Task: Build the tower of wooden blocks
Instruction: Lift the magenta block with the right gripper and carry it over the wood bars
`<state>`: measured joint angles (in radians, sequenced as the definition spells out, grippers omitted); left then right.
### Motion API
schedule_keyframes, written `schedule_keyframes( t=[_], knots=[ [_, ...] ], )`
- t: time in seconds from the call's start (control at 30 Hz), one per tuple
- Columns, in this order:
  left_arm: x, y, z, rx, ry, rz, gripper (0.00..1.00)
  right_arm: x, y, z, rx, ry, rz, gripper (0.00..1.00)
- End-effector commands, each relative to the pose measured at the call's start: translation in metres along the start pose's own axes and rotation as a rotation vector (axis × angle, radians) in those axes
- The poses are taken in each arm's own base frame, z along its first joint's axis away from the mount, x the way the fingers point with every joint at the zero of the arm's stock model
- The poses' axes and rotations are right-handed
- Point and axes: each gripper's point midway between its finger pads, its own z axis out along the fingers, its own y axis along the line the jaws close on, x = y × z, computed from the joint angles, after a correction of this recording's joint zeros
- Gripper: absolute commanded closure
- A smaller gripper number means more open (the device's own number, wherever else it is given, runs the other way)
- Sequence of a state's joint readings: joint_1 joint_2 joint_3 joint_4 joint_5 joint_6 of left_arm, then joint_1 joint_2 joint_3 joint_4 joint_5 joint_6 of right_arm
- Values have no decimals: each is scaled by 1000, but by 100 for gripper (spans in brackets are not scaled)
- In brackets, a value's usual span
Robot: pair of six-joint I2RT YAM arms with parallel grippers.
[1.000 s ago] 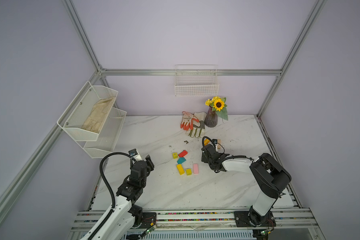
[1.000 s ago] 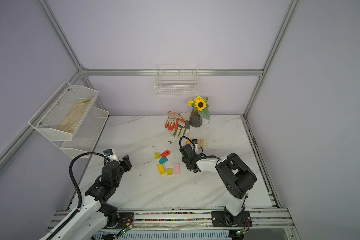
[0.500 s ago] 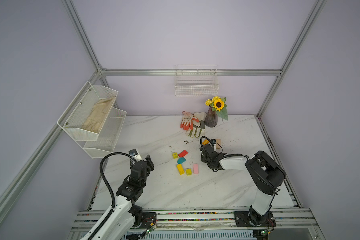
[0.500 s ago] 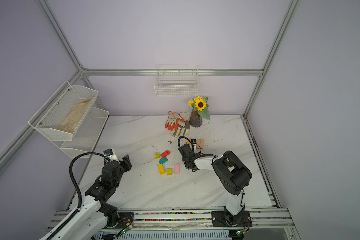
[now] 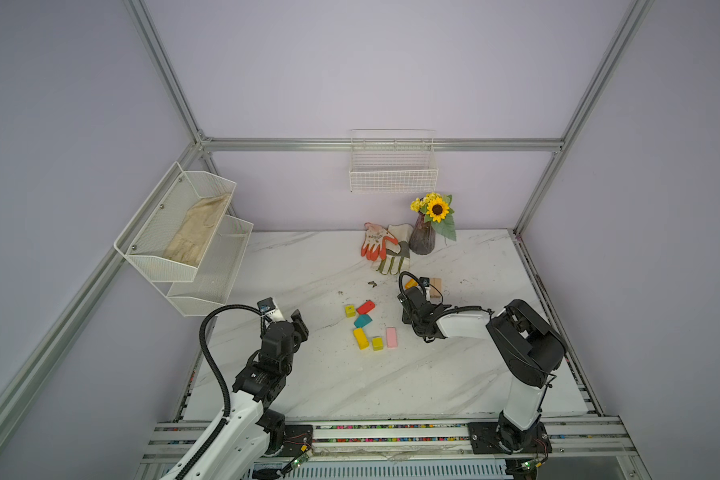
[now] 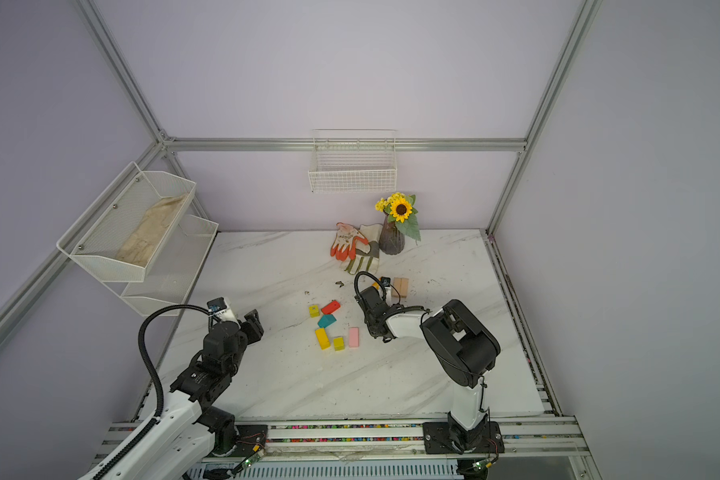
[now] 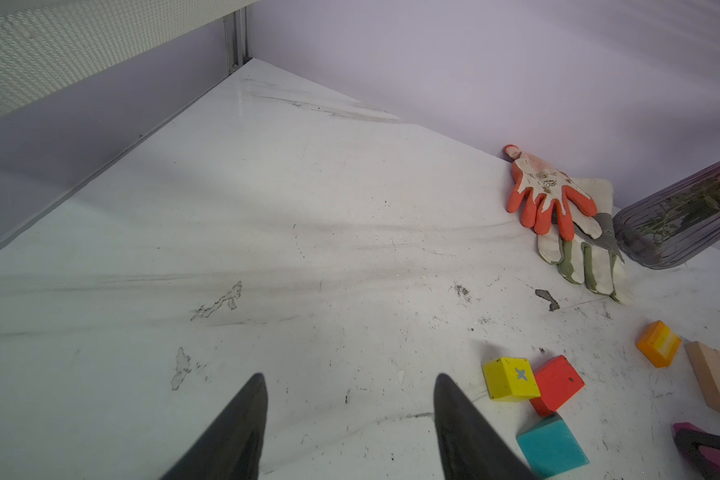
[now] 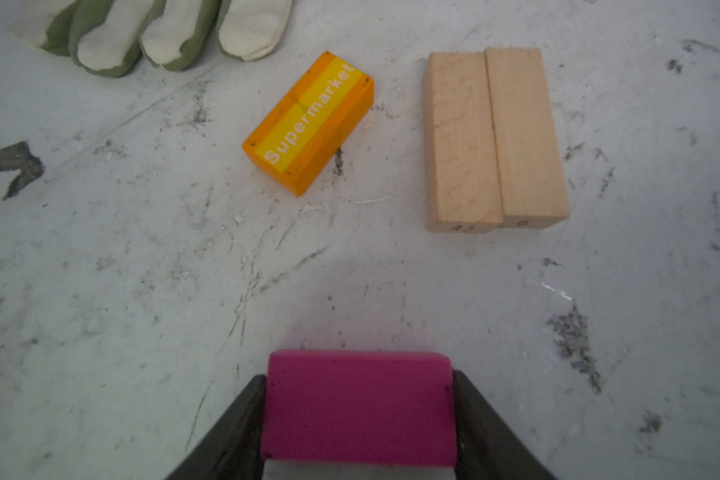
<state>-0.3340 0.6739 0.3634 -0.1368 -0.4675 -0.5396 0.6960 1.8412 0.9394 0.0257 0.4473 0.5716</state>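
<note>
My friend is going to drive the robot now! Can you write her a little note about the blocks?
The left gripper is open and holds nothing.
The right gripper is shut on the magenta block, near the orange block and two tan blocks.
The marked yellow cube, red block, teal block, yellow bar, plain yellow cube and pink block lie loose in a group between the grippers.
Done: nothing stacked, no tower yet.
Left: stack every block, probably starting with the magenta one.

Left arm [image 5: 267, 365] and right arm [image 5: 462, 322]: white shells, black joints. A ribbed black cable [image 5: 203, 336] loops off the left. The left tool [image 7: 346, 380] has tapered dark fingers [image 7: 242, 415].
</note>
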Motion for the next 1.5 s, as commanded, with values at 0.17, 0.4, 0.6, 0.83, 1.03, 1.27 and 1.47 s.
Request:
schedule_keyframes(
  t=[0.17, 0.4, 0.6, 0.83, 1.03, 1.27, 1.47],
  knots=[
    [6, 1, 6, -3, 0, 2, 37, -23, 7, -24, -59, -52, 12, 53],
    [7, 0, 10, -14, 18, 19, 37, -69, 2, -68, -94, -188, 39, 58],
    [7, 8, 10, -64, 14, 9, 35, -128, 13, -99, -119, -346, 76, 62],
    [10, 11, 18, -115, 53, 30, 35, -177, -6, -82, -112, -380, 117, 68],
    [12, 12, 20, -137, 73, 32, 36, -179, -35, -49, -109, -350, 132, 68],
    [12, 14, 20, -150, 77, 28, 36, -163, -56, -12, -72, -265, 102, 73],
    [12, 17, 17, -155, 71, 14, 35, -150, -55, 4, -68, -220, 96, 74]
  ],
)
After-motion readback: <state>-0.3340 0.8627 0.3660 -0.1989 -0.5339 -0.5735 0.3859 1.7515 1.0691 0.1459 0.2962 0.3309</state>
